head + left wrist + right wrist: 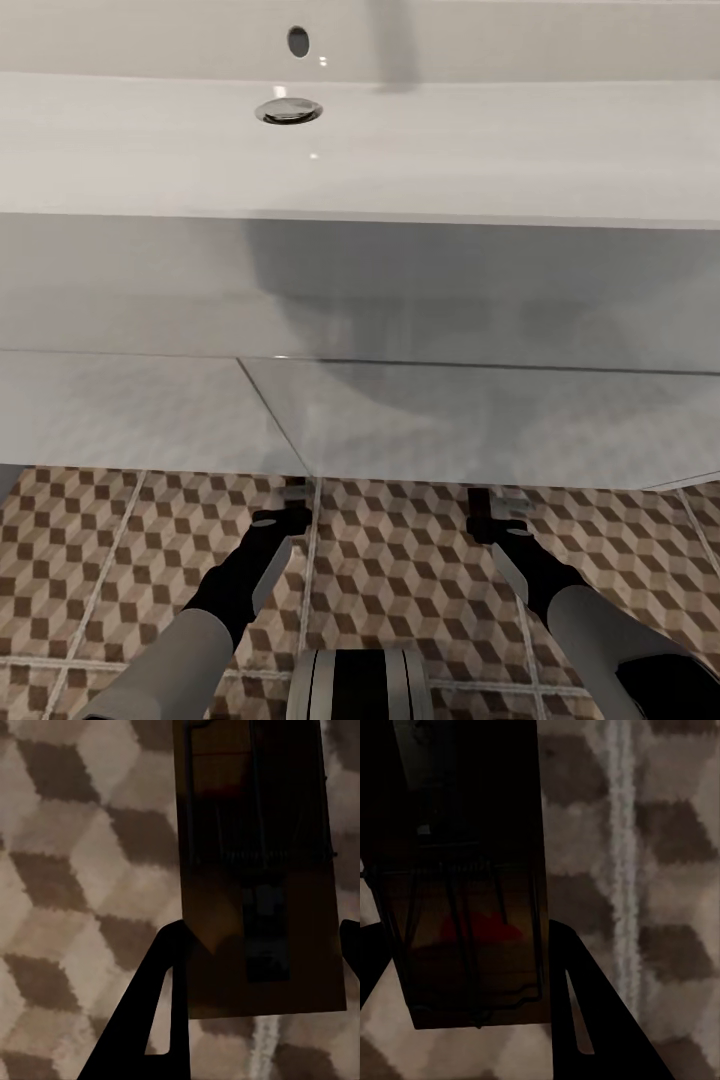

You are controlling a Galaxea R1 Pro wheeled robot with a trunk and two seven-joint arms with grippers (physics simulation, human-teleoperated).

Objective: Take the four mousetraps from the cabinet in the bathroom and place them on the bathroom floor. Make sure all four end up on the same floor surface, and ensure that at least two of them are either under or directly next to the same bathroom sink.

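One mousetrap (255,870), a dark brown board with thin wire parts, sits between the fingers of my left gripper (262,934), close above the bathroom floor (67,870). A second mousetrap (465,870) with a red patch is held the same way in my right gripper (461,934). In the head view my left gripper (290,503) and right gripper (500,508) reach low to the cube-patterned bathroom floor (400,580), right at the foot of the white vanity (450,430). The bathroom sink (480,150) lies directly above. The cabinet is in view.
The basin's chrome drain (288,110) and overflow hole (298,41) are at upper left. The vanity front has a door seam (275,420) running down between my arms. My own base (360,685) is at the bottom edge. Open tiles spread to both sides.
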